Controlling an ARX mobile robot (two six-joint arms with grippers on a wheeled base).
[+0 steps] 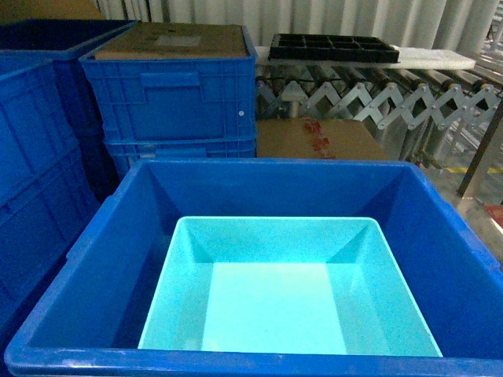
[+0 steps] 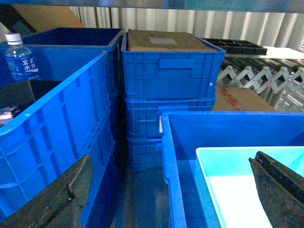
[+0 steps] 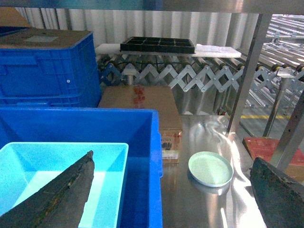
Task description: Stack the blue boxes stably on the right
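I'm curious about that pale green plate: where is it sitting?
In the right wrist view, the plate lies on the shiny grey floor, right of the dark blue tub and near the cardboard box.

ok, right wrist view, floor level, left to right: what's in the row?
Light turquoise tub sitting inside the dark blue tub → cardboard box → pale green plate → red flat item, partly hidden at the right edge.
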